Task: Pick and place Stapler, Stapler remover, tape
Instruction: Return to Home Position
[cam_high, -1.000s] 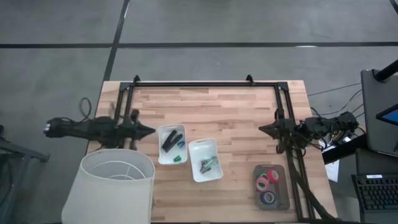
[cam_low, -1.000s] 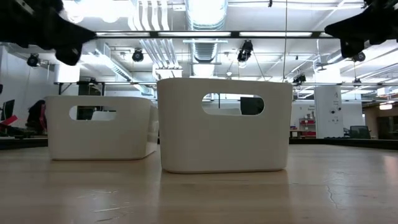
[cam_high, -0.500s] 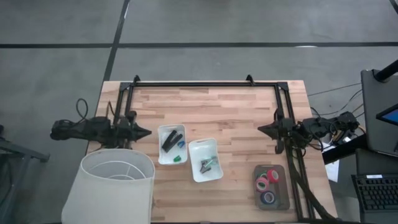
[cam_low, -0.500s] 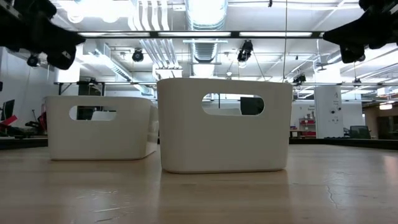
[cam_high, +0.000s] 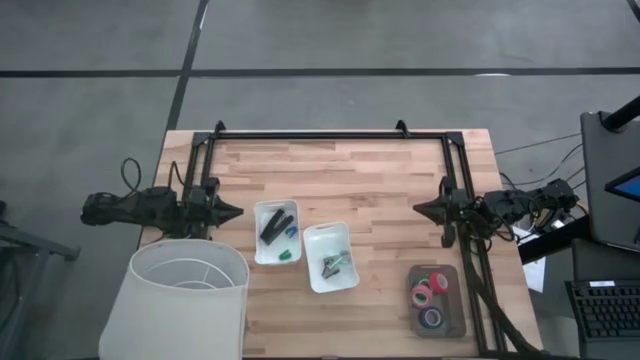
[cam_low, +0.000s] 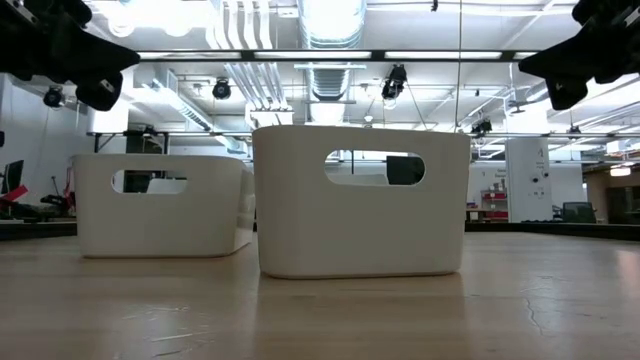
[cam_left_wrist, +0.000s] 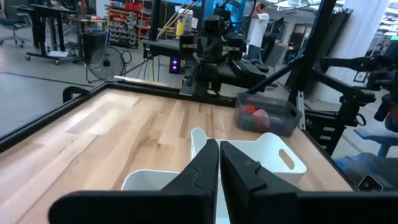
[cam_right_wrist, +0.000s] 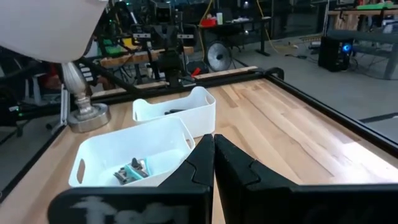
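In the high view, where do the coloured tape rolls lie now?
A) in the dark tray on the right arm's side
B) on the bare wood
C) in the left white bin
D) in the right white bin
A: the high view shows the tape rolls inside the dark tray on the right arm's side of the table, apart from the left white bin and the right white bin.

No text, label, brand, number or sign can be read in any view. The nearer white bin (cam_low: 360, 235) and the farther white bin (cam_low: 160, 220) show plain walls. Any print on the shelves and equipment in the room behind the table is too small to make out.
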